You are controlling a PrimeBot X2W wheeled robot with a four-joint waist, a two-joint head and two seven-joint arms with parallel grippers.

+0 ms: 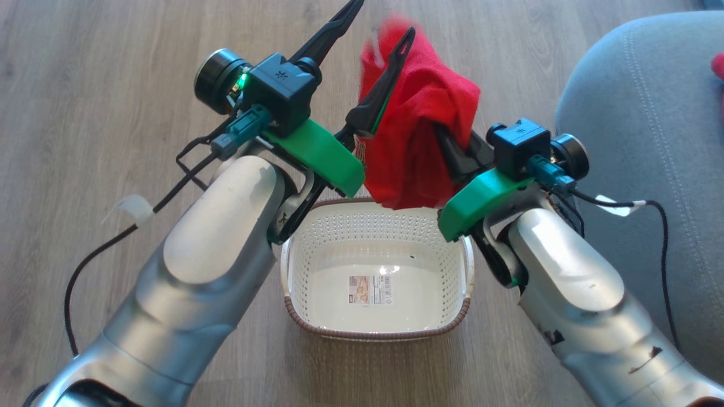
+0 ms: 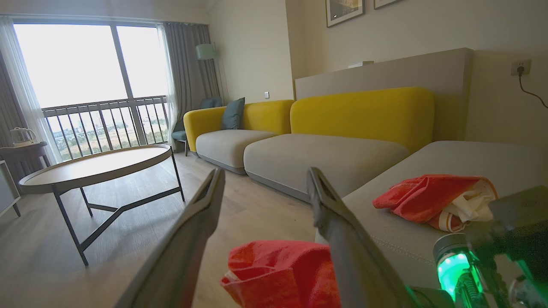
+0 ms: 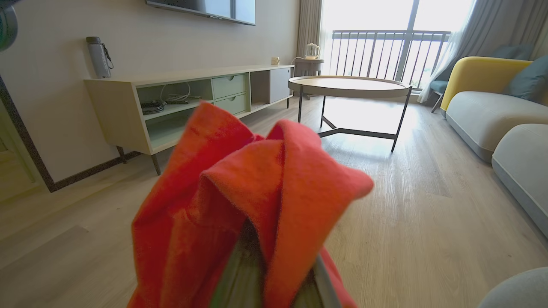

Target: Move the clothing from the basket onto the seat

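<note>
Right fingers [image 1: 455, 155] were pinched shut on the red garment [image 1: 421, 130], hanging it clear above the empty basket [image 1: 376, 334], I'd guess so it could swing over to the grey seat [image 1: 639, 141] where another red piece [image 2: 428, 199] already lay, and the left fingers [image 1: 384, 85] stood spread wide, gripping nothing.

Clothing [image 1: 418, 113] bright red; basket [image 1: 373, 226] cream, perforated, brown rim; seat [image 1: 622, 141] grey.

The printed sticker [image 1: 370, 290] on the basket [image 1: 339, 237] floor is too small to read.
</note>
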